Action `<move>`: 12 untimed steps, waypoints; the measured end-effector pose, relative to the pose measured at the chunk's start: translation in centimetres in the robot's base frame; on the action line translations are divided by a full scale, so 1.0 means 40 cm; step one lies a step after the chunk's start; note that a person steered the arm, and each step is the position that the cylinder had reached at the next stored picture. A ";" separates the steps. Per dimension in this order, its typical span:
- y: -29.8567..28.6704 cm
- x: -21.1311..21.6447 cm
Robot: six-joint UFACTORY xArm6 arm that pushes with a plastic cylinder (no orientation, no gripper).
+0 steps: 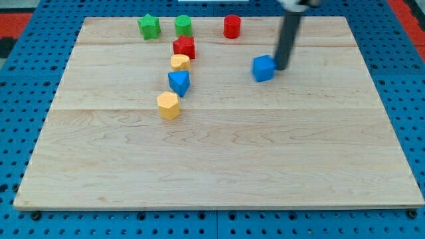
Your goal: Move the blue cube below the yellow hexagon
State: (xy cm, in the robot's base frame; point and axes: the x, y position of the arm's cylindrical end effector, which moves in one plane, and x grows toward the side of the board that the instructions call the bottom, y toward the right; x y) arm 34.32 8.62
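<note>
The blue cube (263, 68) sits on the wooden board right of centre, near the view's top. My tip (281, 68) stands right against the cube's right side, touching or nearly touching it. The yellow hexagon (169, 105) lies left of centre, well to the left of the cube and a little lower. The rod rises from the tip toward the view's top edge.
A blue triangle (178, 82), a yellow heart-like block (180, 63) and a red star (184, 47) line up above the hexagon. A green star (149, 26), a green cylinder (183, 26) and a red cylinder (231, 26) stand near the board's top edge (212, 18).
</note>
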 end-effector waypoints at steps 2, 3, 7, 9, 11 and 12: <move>-0.179 -0.014; -0.210 0.091; -0.317 0.147; -0.291 0.290; -0.179 0.341; -0.097 0.346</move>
State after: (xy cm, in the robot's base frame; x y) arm 48.16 4.74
